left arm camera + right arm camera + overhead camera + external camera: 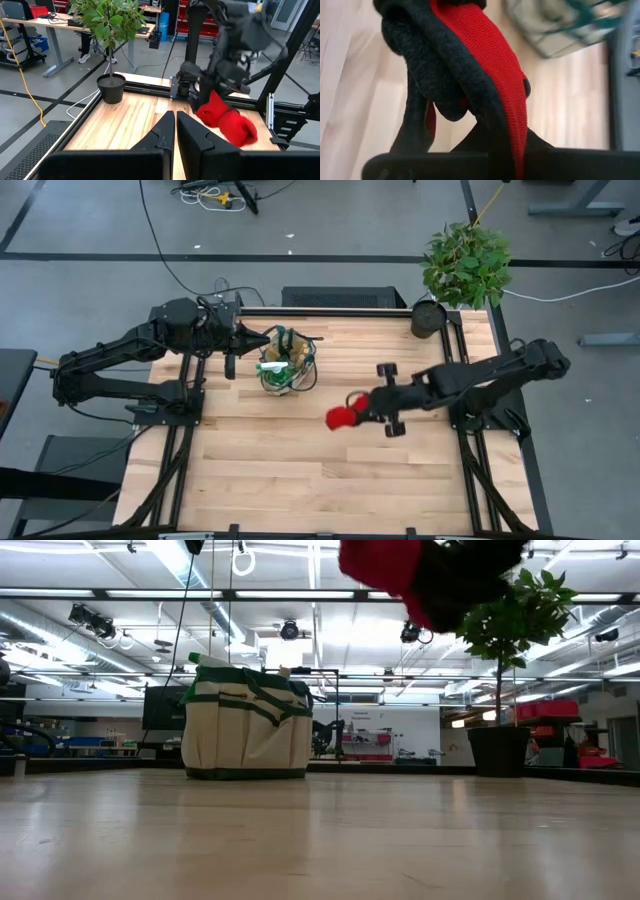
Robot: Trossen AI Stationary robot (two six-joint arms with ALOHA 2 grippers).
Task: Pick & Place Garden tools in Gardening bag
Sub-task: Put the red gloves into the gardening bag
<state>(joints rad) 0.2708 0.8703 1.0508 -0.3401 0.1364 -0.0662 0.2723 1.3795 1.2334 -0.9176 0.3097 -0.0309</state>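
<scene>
Knitted red-and-black glove (pixel 485 75), limp and folded, hangs clamped in the right gripper (pixel 362 408) above bare plank table (pixel 300 470), centre-right of the high view. Round tan fabric gardening bag (pixel 288 367) with green trim stands upper centre, tool tops protruding. Left gripper (pixel 258 340), fingers together and holding nothing, sits beside the bag's left rim. Leafy potted plant (pixel 462 265) occupies the upper right corner.

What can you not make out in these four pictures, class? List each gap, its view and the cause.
- Bag contents: in the high view the gardening bag is too small to sort the tools inside; the low view shows only its wall.
- Glove: cut off by the top edge in the low view; blurred in the left wrist view.
- Right gripper: the glove it is shut on fills the right wrist view and hides the fingertips.
- Left gripper: shut beside the bag; whether it touches is unclear.
</scene>
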